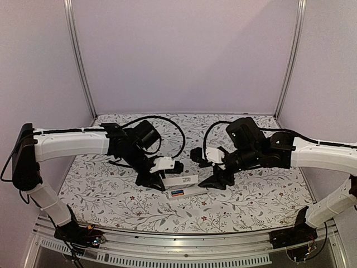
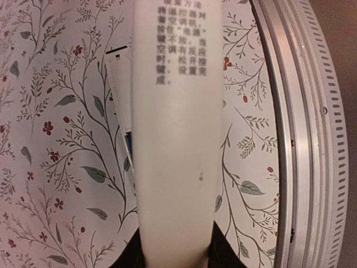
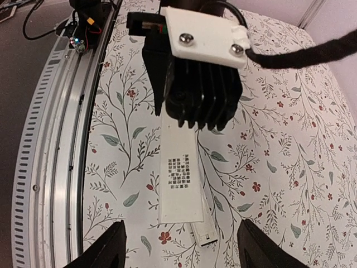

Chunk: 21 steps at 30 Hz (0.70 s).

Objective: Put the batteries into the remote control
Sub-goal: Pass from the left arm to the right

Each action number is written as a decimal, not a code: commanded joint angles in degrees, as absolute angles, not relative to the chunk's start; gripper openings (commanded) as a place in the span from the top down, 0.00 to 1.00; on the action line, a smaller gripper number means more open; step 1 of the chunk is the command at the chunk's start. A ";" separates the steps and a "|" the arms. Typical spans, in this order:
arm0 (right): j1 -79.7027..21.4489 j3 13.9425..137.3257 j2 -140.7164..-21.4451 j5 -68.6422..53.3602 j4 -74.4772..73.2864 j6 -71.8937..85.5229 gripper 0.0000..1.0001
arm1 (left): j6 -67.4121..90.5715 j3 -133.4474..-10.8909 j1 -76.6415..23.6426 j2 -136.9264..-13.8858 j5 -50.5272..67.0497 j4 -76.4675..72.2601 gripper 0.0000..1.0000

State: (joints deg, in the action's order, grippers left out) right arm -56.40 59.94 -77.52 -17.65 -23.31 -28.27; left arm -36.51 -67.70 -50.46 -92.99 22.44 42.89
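My left gripper [image 1: 166, 181] is shut on one end of a flat white panel with printed text [image 1: 184, 180], which it holds just above the table. The panel runs down the middle of the left wrist view [image 2: 175, 139]. Under it lies the slim white remote control [image 1: 189, 191], partly covered; one edge shows in the left wrist view [image 2: 118, 84] and its end shows in the right wrist view [image 3: 205, 230]. The blue and orange-red batteries [image 1: 177, 193] sit side by side at the remote's left end. My right gripper [image 1: 215, 181] is open and empty, its fingers [image 3: 100, 251] spread to either side of the panel's free end [image 3: 179, 178].
A floral cloth [image 1: 111, 184] covers the table. A ribbed aluminium rail runs along the near edge [image 2: 301, 139] [image 3: 50, 139]. Black cables [image 1: 173, 125] loop behind both wrists. The left arm's wrist body [image 3: 201, 67] sits close in front of the right camera.
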 commanded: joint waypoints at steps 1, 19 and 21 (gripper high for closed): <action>-57.95 60.09 -79.90 -13.24 -26.60 -31.73 0.34 | -37.44 -69.08 -52.30 -93.90 23.78 43.52 0.81; -61.60 61.11 -82.32 -10.10 -27.09 -34.55 0.46 | -37.10 -70.31 -53.17 -94.88 25.36 43.36 0.82; -61.77 61.86 -82.80 -9.66 -27.76 -35.27 0.47 | -37.05 -70.55 -53.26 -95.10 25.34 43.61 0.82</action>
